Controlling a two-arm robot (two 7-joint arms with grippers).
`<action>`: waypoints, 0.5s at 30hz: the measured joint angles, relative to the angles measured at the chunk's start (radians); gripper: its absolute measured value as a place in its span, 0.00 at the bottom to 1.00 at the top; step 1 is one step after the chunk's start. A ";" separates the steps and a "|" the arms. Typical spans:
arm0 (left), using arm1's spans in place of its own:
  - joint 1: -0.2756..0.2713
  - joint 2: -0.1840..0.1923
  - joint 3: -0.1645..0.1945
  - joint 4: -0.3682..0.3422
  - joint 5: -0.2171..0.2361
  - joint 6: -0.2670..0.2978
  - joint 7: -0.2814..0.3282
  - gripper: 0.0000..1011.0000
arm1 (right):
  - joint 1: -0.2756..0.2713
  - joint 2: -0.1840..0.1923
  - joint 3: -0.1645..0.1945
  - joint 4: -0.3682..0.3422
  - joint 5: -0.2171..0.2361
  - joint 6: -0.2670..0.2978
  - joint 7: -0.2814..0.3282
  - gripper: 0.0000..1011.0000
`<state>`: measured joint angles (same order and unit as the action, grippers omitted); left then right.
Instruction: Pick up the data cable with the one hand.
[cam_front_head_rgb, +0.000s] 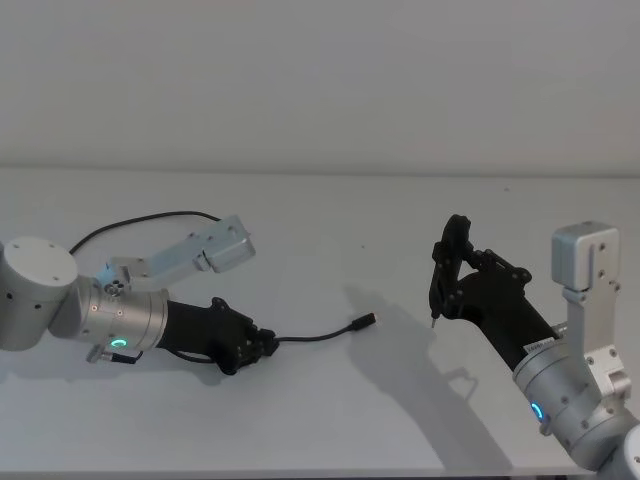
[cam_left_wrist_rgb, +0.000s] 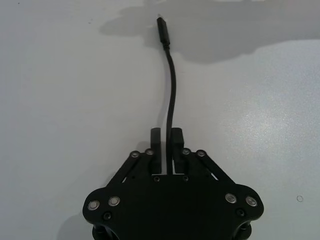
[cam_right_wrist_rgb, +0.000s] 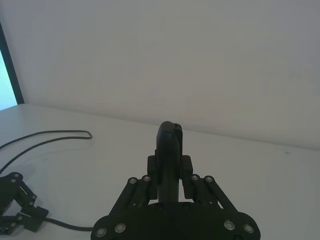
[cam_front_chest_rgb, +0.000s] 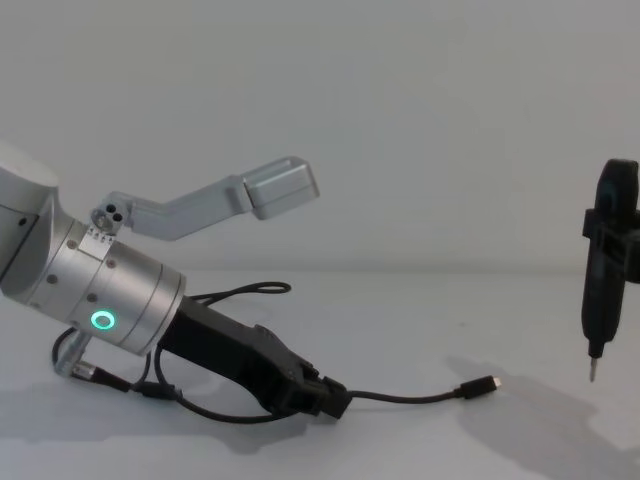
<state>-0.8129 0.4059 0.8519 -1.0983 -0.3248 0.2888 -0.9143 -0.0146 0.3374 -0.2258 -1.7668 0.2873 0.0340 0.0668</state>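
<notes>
The data cable (cam_front_head_rgb: 320, 337) is thin and black, and its metal-tipped plug (cam_front_head_rgb: 366, 321) points right on the white table. My left gripper (cam_front_head_rgb: 268, 345), black with a green-ringed silver wrist, lies low on the table and is closing on the cable a short way behind the plug. In the left wrist view the cable (cam_left_wrist_rgb: 171, 85) runs out from between the nearly closed fingers (cam_left_wrist_rgb: 156, 137) of the gripper (cam_left_wrist_rgb: 166, 134). From the chest the cable (cam_front_chest_rgb: 400, 397) trails to the plug (cam_front_chest_rgb: 481, 387). My right gripper (cam_front_head_rgb: 452, 288) hangs above the table, shut on a dark pointed tool (cam_front_chest_rgb: 603, 270).
The rest of the cable (cam_front_head_rgb: 150, 218) loops behind my left arm towards the table's back left. The white table (cam_front_head_rgb: 400, 420) is bare between the two arms but for the cable's plug end. A grey wall rises behind the table's far edge.
</notes>
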 joint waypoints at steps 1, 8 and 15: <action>0.000 0.000 0.000 0.000 0.000 0.000 0.000 0.12 | 0.000 0.000 0.000 0.000 0.000 0.000 0.000 0.27; 0.000 0.000 0.000 0.001 0.000 0.000 0.000 0.04 | 0.000 0.000 0.000 0.000 0.000 0.000 0.000 0.27; 0.006 0.008 -0.001 -0.015 -0.004 -0.011 0.003 0.04 | 0.001 -0.002 0.002 -0.004 0.000 -0.001 0.001 0.27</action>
<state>-0.8068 0.4138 0.8513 -1.1129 -0.3286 0.2777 -0.9111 -0.0139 0.3358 -0.2238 -1.7710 0.2869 0.0328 0.0676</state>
